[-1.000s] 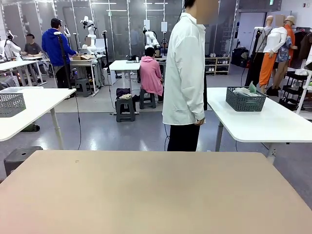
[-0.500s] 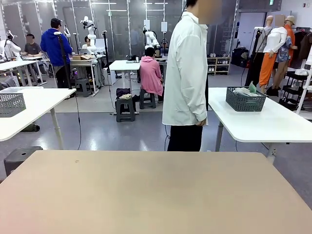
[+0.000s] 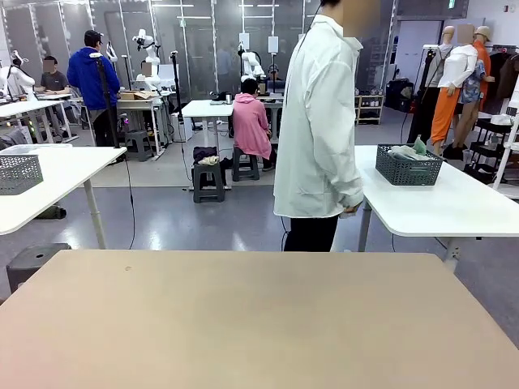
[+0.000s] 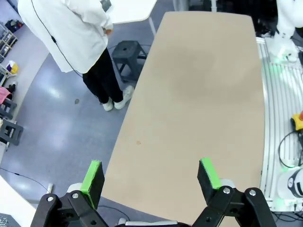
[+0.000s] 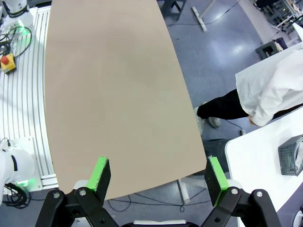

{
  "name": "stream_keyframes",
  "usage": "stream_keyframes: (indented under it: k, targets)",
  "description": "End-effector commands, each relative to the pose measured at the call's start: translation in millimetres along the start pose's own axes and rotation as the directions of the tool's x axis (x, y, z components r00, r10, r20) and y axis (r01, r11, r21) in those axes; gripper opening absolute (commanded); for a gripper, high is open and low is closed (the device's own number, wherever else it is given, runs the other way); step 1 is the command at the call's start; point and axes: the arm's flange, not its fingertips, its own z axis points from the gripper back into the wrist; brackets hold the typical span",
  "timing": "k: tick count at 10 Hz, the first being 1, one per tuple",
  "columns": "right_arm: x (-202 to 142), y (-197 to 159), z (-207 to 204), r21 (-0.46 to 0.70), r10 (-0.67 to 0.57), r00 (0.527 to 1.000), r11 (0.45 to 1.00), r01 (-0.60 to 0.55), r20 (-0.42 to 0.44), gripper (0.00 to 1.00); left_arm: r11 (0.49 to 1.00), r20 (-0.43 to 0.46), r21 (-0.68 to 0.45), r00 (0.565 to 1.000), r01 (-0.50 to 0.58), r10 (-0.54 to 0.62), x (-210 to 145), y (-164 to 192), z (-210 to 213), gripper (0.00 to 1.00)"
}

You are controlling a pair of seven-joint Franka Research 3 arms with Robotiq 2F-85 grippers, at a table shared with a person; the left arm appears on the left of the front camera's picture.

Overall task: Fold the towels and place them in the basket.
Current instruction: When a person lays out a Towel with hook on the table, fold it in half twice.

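**Left gripper** (image 4: 150, 178). The green-padded fingers (image 4: 92, 182) are spread wide apart, and the tan table (image 4: 199, 94) shows between them. The gripper hangs high above one end of this table, whose top runs straight ahead of the fingers. Ahead, and out past the finger at picture left, a person (image 4: 71, 33) in a white coat and black trousers stands on the grey floor just beside the table's edge. A dark grey stool (image 4: 125, 49) stands near the person's feet.

**Right gripper** (image 5: 158, 174). The fingers (image 5: 217, 175) are likewise spread wide, framing the tan table (image 5: 113, 94), which extends ahead of them. Out past the finger at picture right is a white side table (image 5: 258, 156). The dark mesh basket (image 5: 289, 161) stands on it, well apart from the gripper. The person (image 5: 270, 90) stands just beside that side table.

**Front view.** The person (image 3: 320, 121) stands at the far edge of the tan table (image 3: 259, 324), turned towards the white side table (image 3: 438, 203). The basket (image 3: 408, 166) stands on the side table. It holds the pale towels (image 3: 400, 151), heaped loosely above the rim, with a green cloth (image 3: 419, 146) beside them.
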Motion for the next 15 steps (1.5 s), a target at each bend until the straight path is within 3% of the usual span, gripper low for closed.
stream_keyframes:
  k: [1,5,6,12,15]
  targets:
    - [4.6,3.5,6.2,0.021,0.009,0.999,1.000,-0.008,-0.040,1.00,0.999,-0.013,-0.038,0.999,0.033,-0.033,2.9,-0.7,0.3,1.00]
    - [5.7,7.9,8.2,0.024,0.009,0.997,1.000,-0.008,-0.073,1.00,0.994,-0.023,-0.088,0.998,0.063,-0.065,4.3,0.5,-10.2,1.00]
    - [4.3,6.5,6.2,0.016,0.000,0.999,1.000,0.001,-0.035,1.00,0.998,-0.007,-0.055,1.000,0.020,-0.021,2.8,-2.3,-11.9,1.00]
    - [4.1,6.8,6.9,0.016,-0.002,0.999,1.000,0.002,-0.039,1.00,0.998,-0.015,-0.056,1.000,0.020,-0.021,-0.5,-2.6,-11.0,1.00]
    - [4.0,7.9,15.0,0.009,-0.002,1.000,1.000,0.002,0.026,1.00,0.995,0.009,-0.101,1.000,0.011,-0.011,-0.4,-2.5,-7.3,1.00]
